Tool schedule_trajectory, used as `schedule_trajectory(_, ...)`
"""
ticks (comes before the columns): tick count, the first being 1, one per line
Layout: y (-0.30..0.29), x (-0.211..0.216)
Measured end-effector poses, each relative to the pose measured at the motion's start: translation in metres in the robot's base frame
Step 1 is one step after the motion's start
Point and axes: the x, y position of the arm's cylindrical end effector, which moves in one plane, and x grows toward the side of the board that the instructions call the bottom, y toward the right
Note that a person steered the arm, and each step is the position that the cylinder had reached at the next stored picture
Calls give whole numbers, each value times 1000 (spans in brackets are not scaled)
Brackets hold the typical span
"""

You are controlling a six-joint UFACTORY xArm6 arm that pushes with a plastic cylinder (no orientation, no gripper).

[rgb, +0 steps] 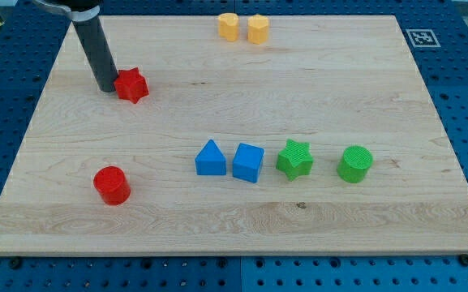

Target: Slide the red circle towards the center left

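Note:
The red circle point(112, 185) is a short red cylinder at the view's lower left of the wooden board point(234, 235). My tip point(106, 88) is at the upper left, touching or nearly touching the left side of a red star point(132, 85). The tip is far above the red circle in the view, well apart from it.
A blue triangle point(210, 158), a blue cube point(248, 162), a green star point(295, 159) and a green circle point(354, 164) stand in a row right of centre. Two yellow blocks point(229, 26) point(258, 28) sit at the top edge.

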Motion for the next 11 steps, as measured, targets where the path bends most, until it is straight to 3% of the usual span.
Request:
schedule_trajectory(1,1,0)
schedule_trajectory(3,87,9)
schedule_trajectory(4,95,36)
schedule_trajectory(6,27,145)
schedule_trajectory(8,27,247)
schedule_trajectory(11,74,250)
